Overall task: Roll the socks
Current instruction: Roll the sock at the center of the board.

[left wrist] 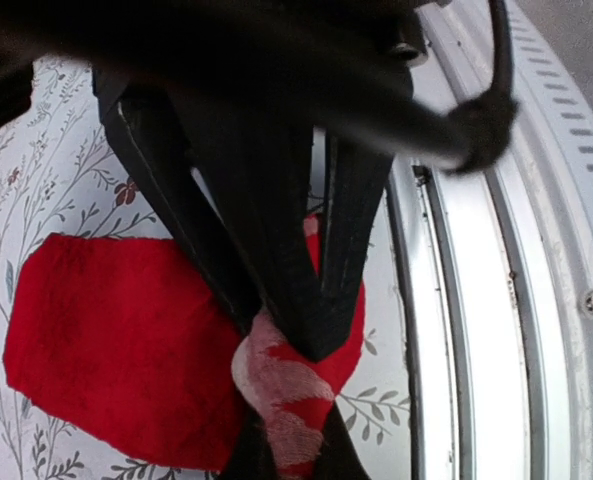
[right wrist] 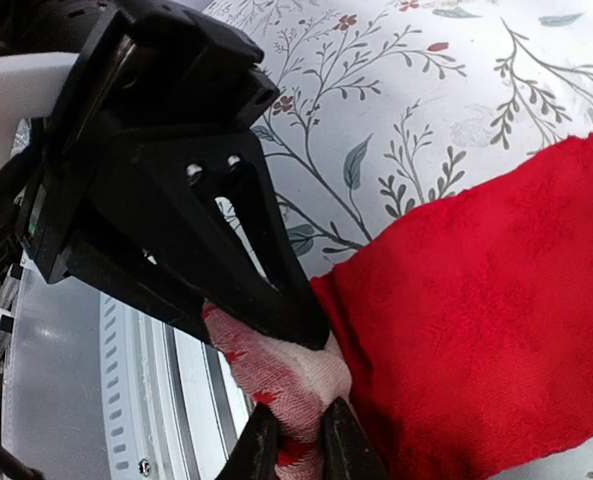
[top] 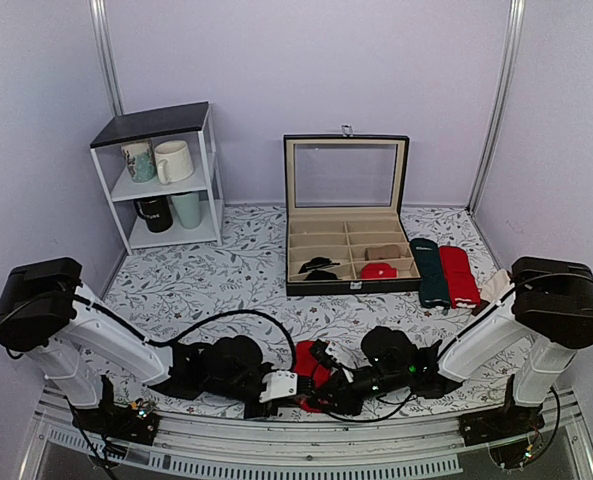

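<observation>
Clamps tight with the left gripper on the bunched beige-and-red end of the socks, closing to a narrow V over the knit. Pinches the same pale wad from the opposite side with the right gripper, squeezing cloth between jaws drawn nearly together. Beyond the two grips, only the broad red body of the pair, spread flat on the floral table, close beside the metal rail at the near edge and between the two arm bases. Farther back, at centre, an open display case with its lid upright. Just right of it, a dark green sock and a plain red sock, side by side and touching. At back left, a white shelf holding mugs.
</observation>
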Robot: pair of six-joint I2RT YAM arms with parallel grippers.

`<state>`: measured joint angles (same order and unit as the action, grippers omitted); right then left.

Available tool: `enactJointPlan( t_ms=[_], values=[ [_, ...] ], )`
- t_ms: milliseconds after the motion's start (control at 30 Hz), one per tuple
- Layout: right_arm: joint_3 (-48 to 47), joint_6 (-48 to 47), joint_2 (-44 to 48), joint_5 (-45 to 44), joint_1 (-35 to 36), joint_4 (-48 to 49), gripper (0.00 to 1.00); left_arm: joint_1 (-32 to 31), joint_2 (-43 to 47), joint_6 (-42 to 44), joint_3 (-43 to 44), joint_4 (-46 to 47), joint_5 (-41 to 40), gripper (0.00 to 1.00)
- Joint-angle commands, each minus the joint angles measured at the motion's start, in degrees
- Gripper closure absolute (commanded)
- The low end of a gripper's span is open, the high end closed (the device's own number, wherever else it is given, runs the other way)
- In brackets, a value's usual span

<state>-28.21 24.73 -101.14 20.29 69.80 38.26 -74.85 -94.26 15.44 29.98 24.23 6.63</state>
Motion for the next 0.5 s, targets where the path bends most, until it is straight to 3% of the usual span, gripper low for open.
enactJointPlan(
  t_ms=[0,100,333,467],
  values=[
    [3.19,-0.8,-1.35,-3.81,0.19,-17.95,0.75,0.68,-1.41,-5.31,0.24,0.47,3.09,1.0],
    [5.41,-2.41,5.18,-9.32,0.07,-14.34,0.64,2.63,-2.86,-9.2,-0.13,0.43,5.2,1.0],
    [19.53,-17.25,20.88,-16.41,1.46,13.27,0.46,5.58,-7.04,-13.72,1.06,-0.83,9.0,1.0],
    [17.77,-27.25,19.7,-15.55,2.2,12.4,0.45,6.6,-9.25,-15.87,1.51,-1.32,11.0,1.0]
  ],
)
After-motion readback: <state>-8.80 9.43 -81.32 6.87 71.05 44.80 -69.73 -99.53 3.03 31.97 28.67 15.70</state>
